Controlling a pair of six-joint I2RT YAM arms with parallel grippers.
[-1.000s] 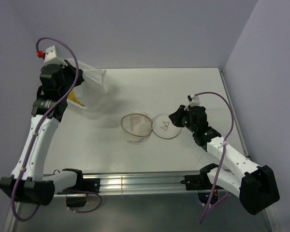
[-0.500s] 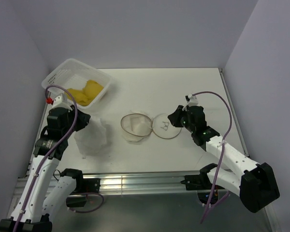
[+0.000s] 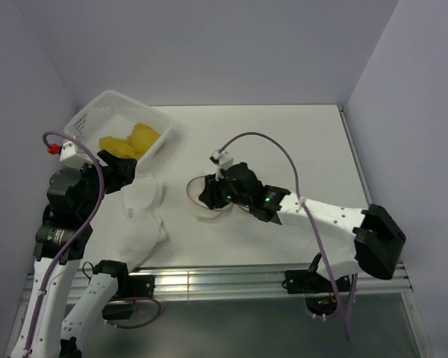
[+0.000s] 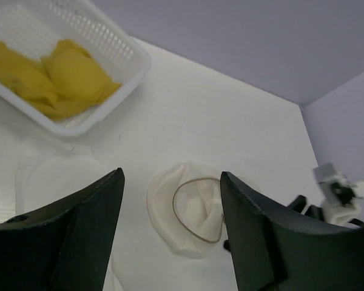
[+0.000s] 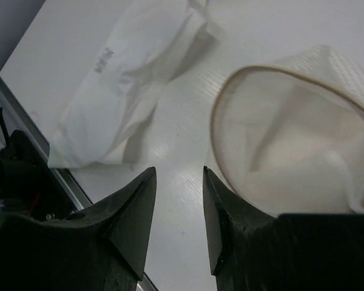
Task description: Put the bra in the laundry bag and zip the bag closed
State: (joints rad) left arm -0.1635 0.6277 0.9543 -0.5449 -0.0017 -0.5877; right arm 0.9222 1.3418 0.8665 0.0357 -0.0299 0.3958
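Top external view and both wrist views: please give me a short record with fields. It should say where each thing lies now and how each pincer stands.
laundry bag: middle of the table, mouth open, nothing seen inside
white garment: lying on the table, left of the bag, outside it
basket: far left corner, holding yellow items
left pincer: open, holding nothing, near the garment
right pincer: open, holding nothing, over the bag; contact cannot be told
task state: garment not yet in the bag
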